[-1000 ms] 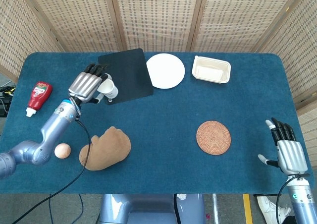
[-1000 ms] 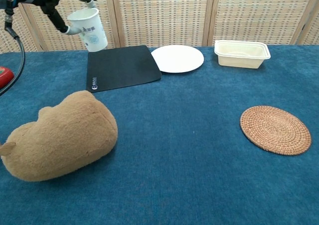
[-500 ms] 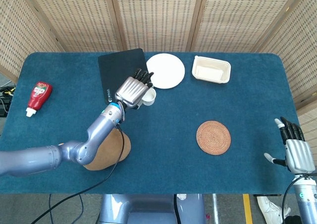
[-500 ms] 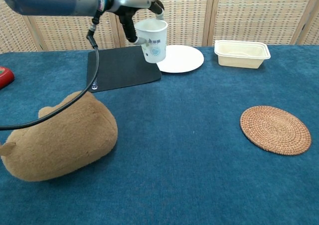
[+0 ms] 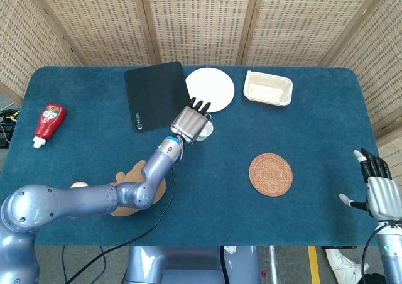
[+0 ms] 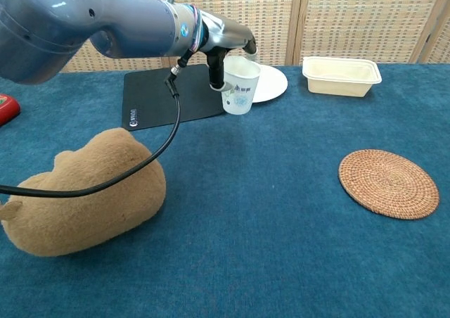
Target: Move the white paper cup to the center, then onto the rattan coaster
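Observation:
My left hand (image 5: 193, 119) (image 6: 228, 47) grips the white paper cup (image 5: 205, 131) (image 6: 239, 87) from its left side, near the middle of the table. The cup is upright, its base close to the blue cloth just in front of the white plate (image 5: 210, 88) (image 6: 261, 82). The rattan coaster (image 5: 271, 174) (image 6: 389, 183) lies bare to the right of the cup, well apart from it. At the table's front right corner my right hand (image 5: 378, 193) is open, fingers up, holding nothing; the chest view does not show it.
A black mat (image 5: 157, 94) (image 6: 171, 95) lies behind and left of the cup. A cream food tray (image 5: 268, 88) (image 6: 341, 75) sits at the back right. A brown plush toy (image 5: 135, 186) (image 6: 77, 195) lies front left under my left arm. A ketchup bottle (image 5: 49, 122) lies far left.
My left hand has carried the cup from above the black mat rightward and down to the table's middle. My right hand has drifted slightly to the right.

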You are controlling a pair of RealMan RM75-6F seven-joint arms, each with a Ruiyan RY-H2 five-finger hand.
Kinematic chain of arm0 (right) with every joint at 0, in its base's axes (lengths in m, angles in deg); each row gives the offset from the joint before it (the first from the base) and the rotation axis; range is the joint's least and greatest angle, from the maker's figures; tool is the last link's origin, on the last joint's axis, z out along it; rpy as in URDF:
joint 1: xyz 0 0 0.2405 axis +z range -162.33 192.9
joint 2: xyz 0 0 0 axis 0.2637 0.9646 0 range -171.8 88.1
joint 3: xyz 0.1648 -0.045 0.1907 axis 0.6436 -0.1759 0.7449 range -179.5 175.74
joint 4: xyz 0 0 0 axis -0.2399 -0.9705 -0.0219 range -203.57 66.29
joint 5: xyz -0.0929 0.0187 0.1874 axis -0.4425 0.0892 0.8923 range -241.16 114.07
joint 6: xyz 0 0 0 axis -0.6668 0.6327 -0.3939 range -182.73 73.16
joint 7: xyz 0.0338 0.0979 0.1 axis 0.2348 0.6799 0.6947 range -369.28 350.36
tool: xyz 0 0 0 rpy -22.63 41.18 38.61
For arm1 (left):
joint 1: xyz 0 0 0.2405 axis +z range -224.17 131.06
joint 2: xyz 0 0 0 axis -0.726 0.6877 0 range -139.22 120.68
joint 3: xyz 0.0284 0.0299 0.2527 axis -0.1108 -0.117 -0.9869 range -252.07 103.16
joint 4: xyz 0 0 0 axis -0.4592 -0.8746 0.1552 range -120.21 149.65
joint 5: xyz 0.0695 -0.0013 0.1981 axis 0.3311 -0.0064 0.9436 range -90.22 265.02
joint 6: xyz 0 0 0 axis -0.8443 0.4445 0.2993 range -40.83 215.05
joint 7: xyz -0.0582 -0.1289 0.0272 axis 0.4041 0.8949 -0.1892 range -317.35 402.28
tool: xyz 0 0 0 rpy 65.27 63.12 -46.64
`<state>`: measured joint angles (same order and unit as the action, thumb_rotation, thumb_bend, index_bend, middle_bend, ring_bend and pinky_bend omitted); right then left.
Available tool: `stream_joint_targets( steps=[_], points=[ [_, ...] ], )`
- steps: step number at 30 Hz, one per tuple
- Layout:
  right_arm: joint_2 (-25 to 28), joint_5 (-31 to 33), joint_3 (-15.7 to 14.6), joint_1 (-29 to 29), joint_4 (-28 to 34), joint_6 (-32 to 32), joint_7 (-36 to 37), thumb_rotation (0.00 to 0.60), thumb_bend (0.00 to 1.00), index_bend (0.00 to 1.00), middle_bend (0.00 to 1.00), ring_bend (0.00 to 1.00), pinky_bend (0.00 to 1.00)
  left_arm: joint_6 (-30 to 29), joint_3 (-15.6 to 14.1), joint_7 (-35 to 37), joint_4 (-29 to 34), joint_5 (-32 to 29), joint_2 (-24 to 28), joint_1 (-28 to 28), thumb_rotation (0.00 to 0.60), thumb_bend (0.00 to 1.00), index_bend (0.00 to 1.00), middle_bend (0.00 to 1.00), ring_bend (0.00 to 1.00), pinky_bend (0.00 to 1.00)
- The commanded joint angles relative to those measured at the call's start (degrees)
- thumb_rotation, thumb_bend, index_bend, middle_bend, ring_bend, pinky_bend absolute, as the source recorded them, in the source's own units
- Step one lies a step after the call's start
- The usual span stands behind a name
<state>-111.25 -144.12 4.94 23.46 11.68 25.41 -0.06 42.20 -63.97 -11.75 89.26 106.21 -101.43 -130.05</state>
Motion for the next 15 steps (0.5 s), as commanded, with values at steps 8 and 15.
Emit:
stream_joint_targets(
  steps=[8,15],
  points=[
    [-0.2,0.2,0.2,0.0,-0.8,-0.1,1.0,0.600,0.05,0.00,0.00,0.00,0.00,1.8,-1.4,-1.3,-5.9,-1.6,-5.9,-2.9,0.600,0.40,0.26,0.00,0.00,0.00],
    [-0.3,-0.1,0.3,-0.1,-0.9,0.2,1.3,0.600,0.05,0.00,0.00,0.00,0.00,2.1,-1.9,-1.9,-7.6,-2.0,-7.7,-3.9,0.600,0.38,0.25,0.00,0.00,0.00]
  ],
)
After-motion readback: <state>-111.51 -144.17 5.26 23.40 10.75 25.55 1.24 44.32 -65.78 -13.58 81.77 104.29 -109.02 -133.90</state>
